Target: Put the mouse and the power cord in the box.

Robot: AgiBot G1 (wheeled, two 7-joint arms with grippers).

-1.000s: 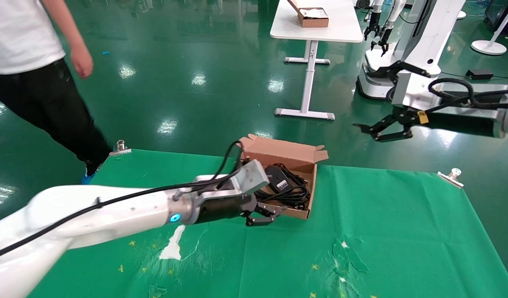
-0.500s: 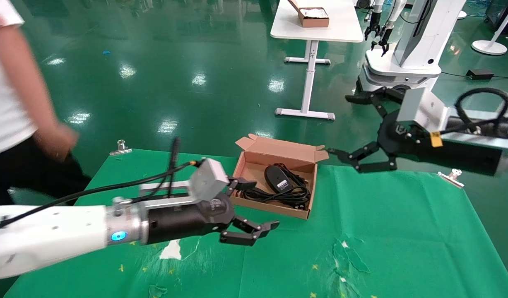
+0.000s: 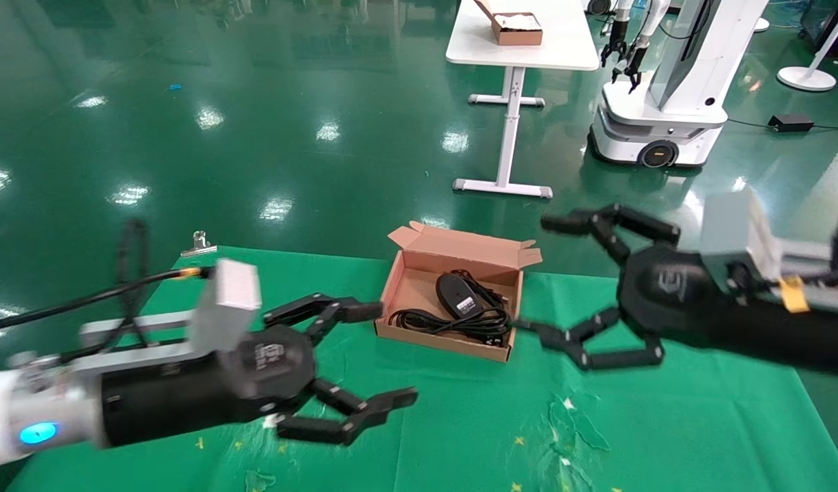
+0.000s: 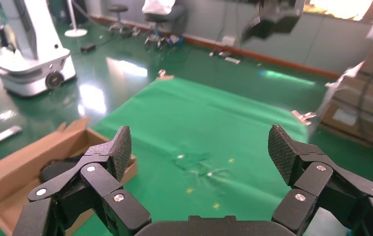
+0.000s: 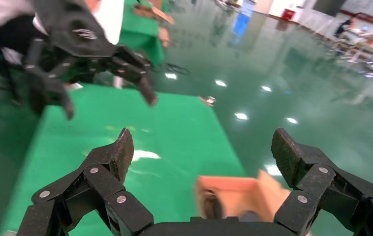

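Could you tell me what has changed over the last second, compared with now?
The left gripper drew back from the box, open and empty. The right gripper swung in beside the box, open. The person has left the view. The mouse and power cord stayed in the box.

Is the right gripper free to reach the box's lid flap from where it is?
Probably yes. The right gripper hangs open beside the box, whose lid flap stands upright with nothing between them.
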